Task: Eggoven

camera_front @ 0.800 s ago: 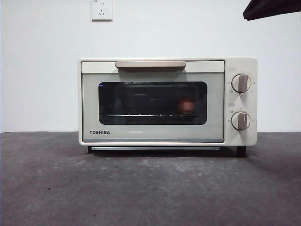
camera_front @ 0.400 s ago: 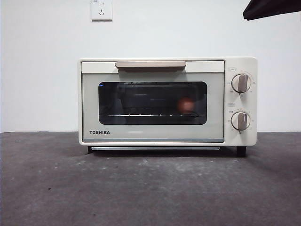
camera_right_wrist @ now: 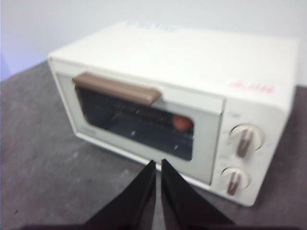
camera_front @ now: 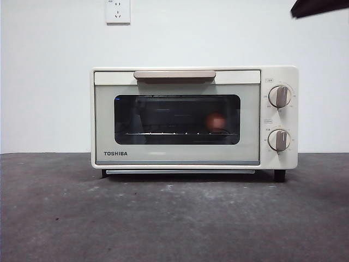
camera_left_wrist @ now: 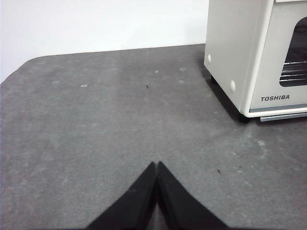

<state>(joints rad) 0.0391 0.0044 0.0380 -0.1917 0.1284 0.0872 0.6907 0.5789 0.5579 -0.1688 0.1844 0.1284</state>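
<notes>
- The cream TOSHIBA oven [camera_front: 194, 117] stands on the dark desk [camera_front: 163, 218] with its door closed — bar handle [camera_front: 174, 74] on top, two dials [camera_front: 279, 96] at the side.
- The reddish-brown egg [camera_front: 216, 122] sits inside on the wire rack, seen through the glass window, toward the dial side.
- The right hand [camera_right_wrist: 158, 165] hangs above and in front of the oven, its jaws nearly together, holding nothing.
- The left hand [camera_left_wrist: 157, 165] hovers over bare desk beside the oven — jaws pressed together, empty.

Front view faces the oven [camera_front: 193, 117] level and close; both wrist views look down at it obliquely.
</notes>
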